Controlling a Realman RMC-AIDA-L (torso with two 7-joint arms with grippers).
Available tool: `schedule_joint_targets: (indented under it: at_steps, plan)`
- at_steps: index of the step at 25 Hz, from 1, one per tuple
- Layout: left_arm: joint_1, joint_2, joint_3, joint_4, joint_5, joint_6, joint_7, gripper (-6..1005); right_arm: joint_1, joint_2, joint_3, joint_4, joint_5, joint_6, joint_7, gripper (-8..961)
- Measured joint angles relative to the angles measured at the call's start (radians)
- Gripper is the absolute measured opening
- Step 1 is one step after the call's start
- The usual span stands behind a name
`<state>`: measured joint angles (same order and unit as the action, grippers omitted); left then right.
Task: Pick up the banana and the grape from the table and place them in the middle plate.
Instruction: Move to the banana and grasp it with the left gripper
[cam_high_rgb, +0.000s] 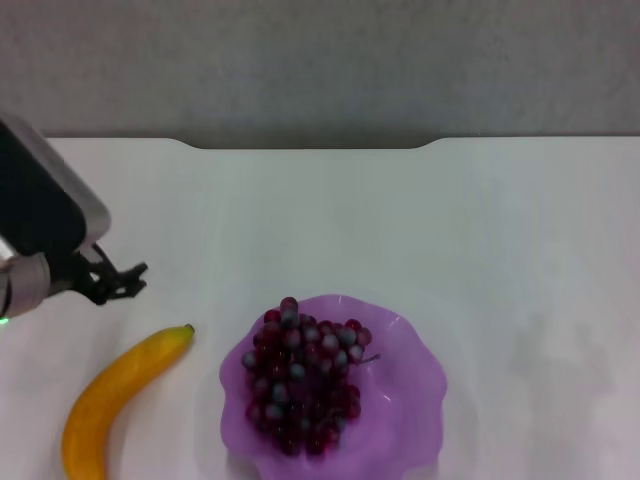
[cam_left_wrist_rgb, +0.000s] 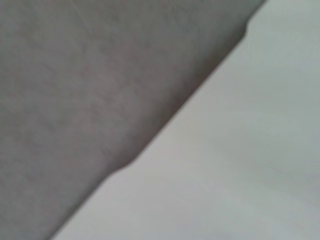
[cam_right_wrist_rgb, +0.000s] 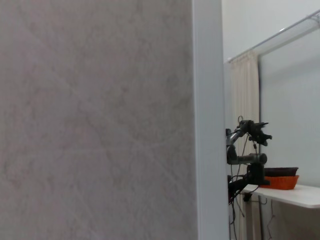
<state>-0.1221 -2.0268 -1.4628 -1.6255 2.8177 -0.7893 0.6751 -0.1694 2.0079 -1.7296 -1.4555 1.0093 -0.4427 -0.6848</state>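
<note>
The grape, a dark red-purple bunch, lies inside the middle plate, a translucent purple dish with a wavy rim at the front centre of the table. Left of the plate, the yellow-orange banana lies on the table, its dark tip pointing toward the plate's far side. My left gripper hovers just beyond the banana's tip, open, with nothing in it. My right gripper shows in no view.
The table's notched far edge meets a grey wall. The left wrist view shows only that edge and the wall. In the right wrist view, a wall panel fills most of the picture, with a distant stand.
</note>
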Motion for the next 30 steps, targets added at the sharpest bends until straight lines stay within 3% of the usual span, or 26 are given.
schedule_joint_targets:
  at_steps: [9,16,30]
  plan:
    - [-0.129,0.001,-0.034,0.141,0.002,-0.195,0.011,879,0.003,0.0,0.0,-0.002,0.0,0.006,0.004,529]
    - [-0.192,-0.001,-0.054,0.221,0.001,-0.292,0.011,880,0.005,0.0,-0.001,-0.002,0.0,0.006,0.004,529]
    - [-0.241,-0.004,-0.049,0.296,-0.01,-0.338,-0.034,879,0.008,0.0,-0.007,-0.002,0.0,0.006,0.004,528]
